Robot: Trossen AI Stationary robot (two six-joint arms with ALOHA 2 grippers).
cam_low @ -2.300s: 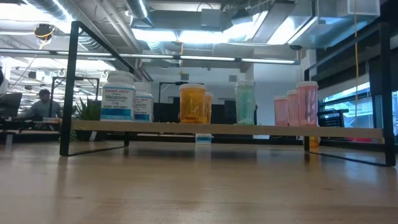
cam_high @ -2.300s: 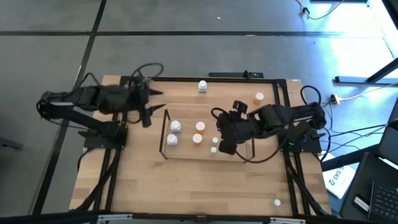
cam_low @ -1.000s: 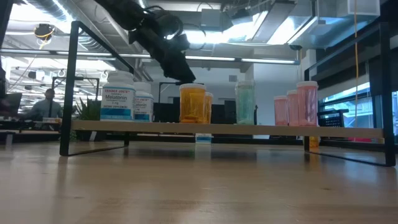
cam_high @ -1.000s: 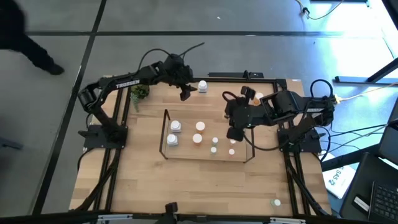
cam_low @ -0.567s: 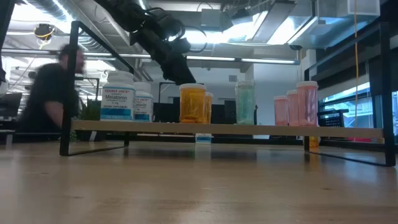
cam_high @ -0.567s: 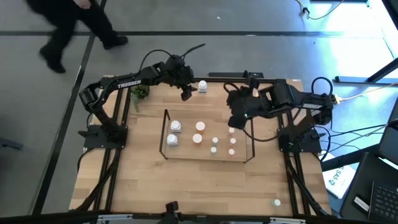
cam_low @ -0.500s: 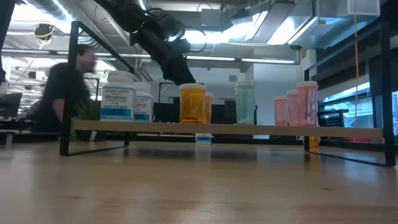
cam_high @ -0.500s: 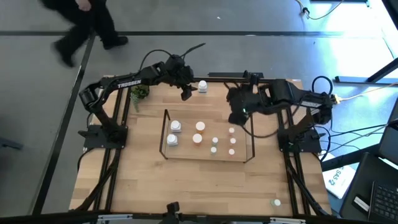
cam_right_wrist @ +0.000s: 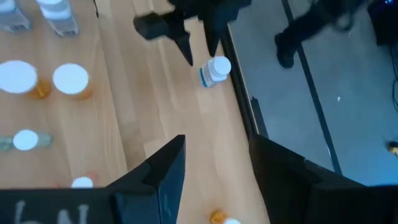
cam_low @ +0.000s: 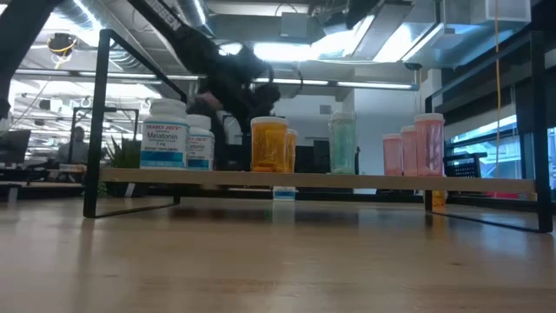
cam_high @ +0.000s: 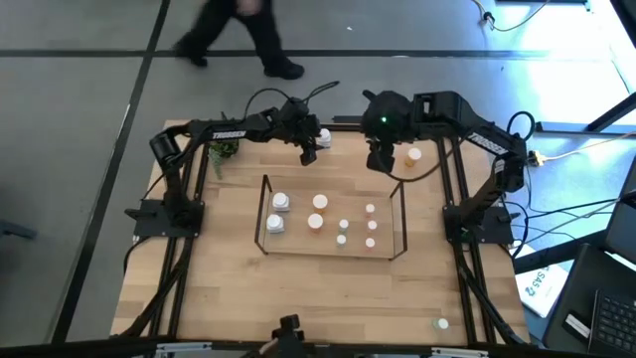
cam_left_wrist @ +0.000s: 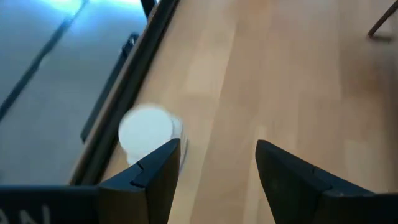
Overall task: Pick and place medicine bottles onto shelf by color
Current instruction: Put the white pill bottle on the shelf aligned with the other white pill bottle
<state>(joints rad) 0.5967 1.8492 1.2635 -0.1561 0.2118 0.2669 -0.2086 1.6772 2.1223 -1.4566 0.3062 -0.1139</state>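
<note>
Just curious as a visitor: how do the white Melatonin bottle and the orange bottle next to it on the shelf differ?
The Melatonin bottle is opaque white with a blue printed label; the orange bottle is see-through amber with no label showing. The Melatonin bottle stands nearer the shelf's left end, the orange bottle nearer its middle. Both stand upright.

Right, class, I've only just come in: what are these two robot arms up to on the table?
They are sorting medicine bottles by colour onto a low wooden shelf, where white, orange, teal and pink ones already stand. The left pincer is open beside a loose white bottle at the table's far edge, not gripping it. The right pincer hangs open and empty near a loose orange bottle. A person walks past beyond the table.
</note>
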